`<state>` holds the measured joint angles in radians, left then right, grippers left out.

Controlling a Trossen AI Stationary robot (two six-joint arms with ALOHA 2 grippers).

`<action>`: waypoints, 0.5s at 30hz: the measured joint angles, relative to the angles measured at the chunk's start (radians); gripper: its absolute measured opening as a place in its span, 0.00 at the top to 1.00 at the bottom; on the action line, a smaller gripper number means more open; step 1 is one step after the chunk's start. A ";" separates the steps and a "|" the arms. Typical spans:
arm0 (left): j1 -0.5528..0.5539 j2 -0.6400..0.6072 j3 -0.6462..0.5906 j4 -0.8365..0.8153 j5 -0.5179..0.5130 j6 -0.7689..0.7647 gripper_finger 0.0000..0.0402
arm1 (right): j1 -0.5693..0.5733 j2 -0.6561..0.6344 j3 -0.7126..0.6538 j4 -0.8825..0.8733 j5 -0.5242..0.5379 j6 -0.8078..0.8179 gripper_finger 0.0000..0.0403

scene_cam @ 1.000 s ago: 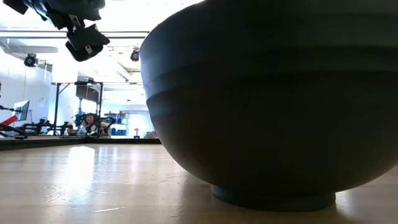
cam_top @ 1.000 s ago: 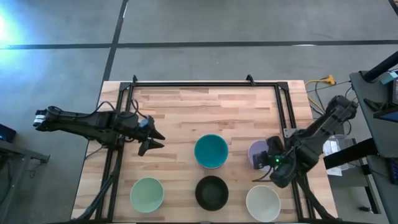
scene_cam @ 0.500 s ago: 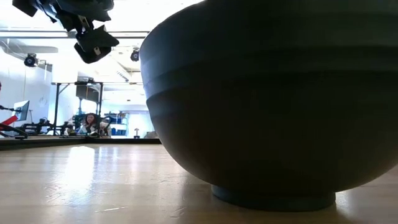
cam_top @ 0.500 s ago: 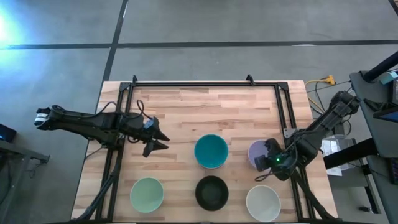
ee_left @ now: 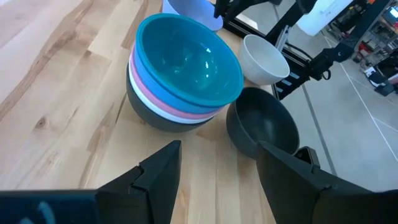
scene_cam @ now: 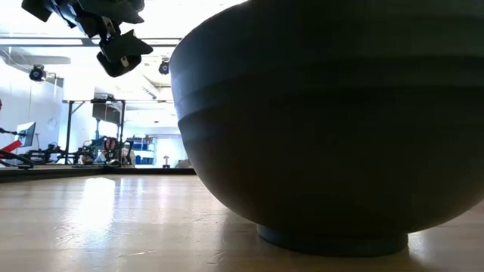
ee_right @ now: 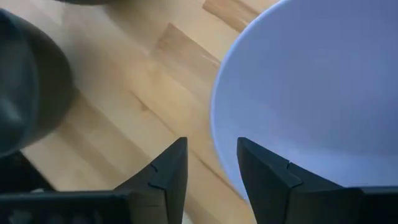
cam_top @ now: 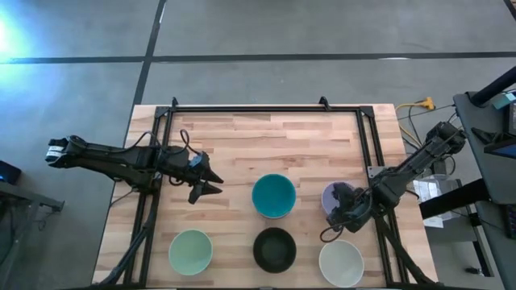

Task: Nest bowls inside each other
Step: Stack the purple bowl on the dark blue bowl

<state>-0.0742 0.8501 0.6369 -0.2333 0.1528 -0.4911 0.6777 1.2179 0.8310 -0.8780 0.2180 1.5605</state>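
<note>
A teal bowl tops a stack of blue, pink and dark bowls at mid-table. A lavender bowl sits on the wood to its right. Along the near edge stand a pale green bowl, a black bowl and a white bowl. My left gripper hovers open, left of the stack, with nothing between its fingers. My right gripper is open at the lavender bowl's near rim, which passes between its fingers. My right gripper comes at the lavender bowl from above. One finger is over the bowl's inside and the other is outside the rim. Whether either finger touches the rim I cannot tell.
A black metal frame borders the table's far, left and right sides. Bare wood lies between the bowls and the far rail. In the low view the black bowl fills most of the picture, with my left gripper high at the left.
My left gripper has drifted toward the table's right edge, closer to the teal-topped stack. My right gripper has shifted toward the table's near edge along the lavender bowl's near side. No bowl has moved.
</note>
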 joint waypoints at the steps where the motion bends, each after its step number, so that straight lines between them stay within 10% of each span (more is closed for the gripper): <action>1: 0.000 -0.001 0.000 0.000 0.000 0.000 0.52 | -0.006 0.014 0.000 0.000 -0.012 -0.018 0.67; 15: 0.000 -0.008 0.000 0.021 0.000 -0.025 0.52 | -0.064 0.222 0.000 0.040 -0.194 -0.180 0.77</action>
<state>-0.0742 0.8419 0.6369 -0.2119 0.1528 -0.5159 0.6139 1.4401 0.8307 -0.8379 0.0240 1.3807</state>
